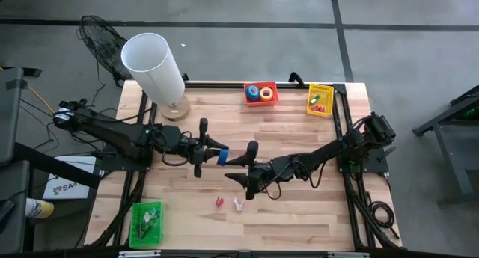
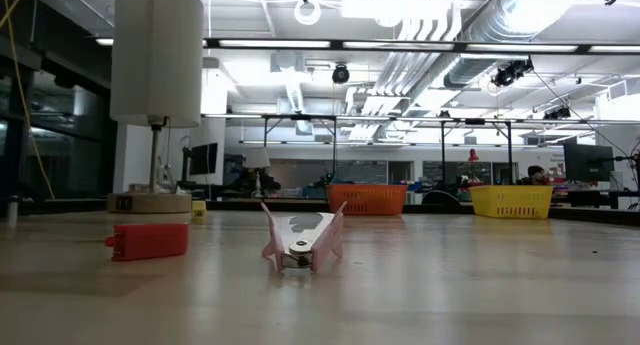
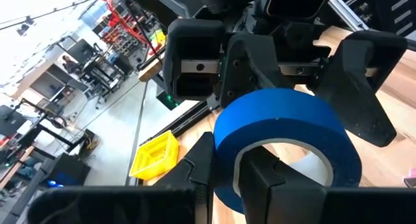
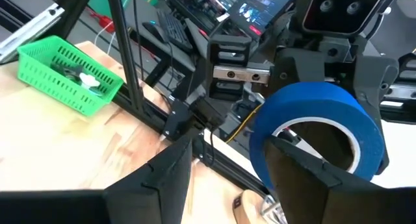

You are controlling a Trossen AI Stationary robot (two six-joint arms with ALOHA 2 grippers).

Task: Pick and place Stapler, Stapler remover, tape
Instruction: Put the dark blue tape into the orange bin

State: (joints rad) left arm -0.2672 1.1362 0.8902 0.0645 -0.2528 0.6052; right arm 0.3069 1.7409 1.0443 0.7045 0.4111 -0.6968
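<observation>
- Left claw [image 1: 212, 149] is gripping the blue tape roll [image 1: 222, 155] mid-table, held up off the wood, one finger [image 3: 270, 185] through the ring's open centre.
- Right claw [image 1: 243, 170] is sitting just beside the roll, facing the left claw; its fingers are partly open with one finger [image 4: 305, 178] going into the ring. It has no grip on the tape yet.
- Looks like a handover: the right claw needs to close firmly on the ring wall before the left lets go, otherwise the roll drops.
- Red basket [image 1: 261, 93] is sitting well beyond both claws with other tape rolls in it, so it's the likely drop spot; yellow basket [image 1: 319, 99] is beside it.
- Pink staple remover [image 2: 302, 241] and small red item [image 2: 148, 240] are lying on the table near the right claw, below its path.
- White lamp [image 1: 156, 67] is standing behind the left arm; green basket [image 1: 146, 223] is at the near corner. Nothing is blocking the way.
</observation>
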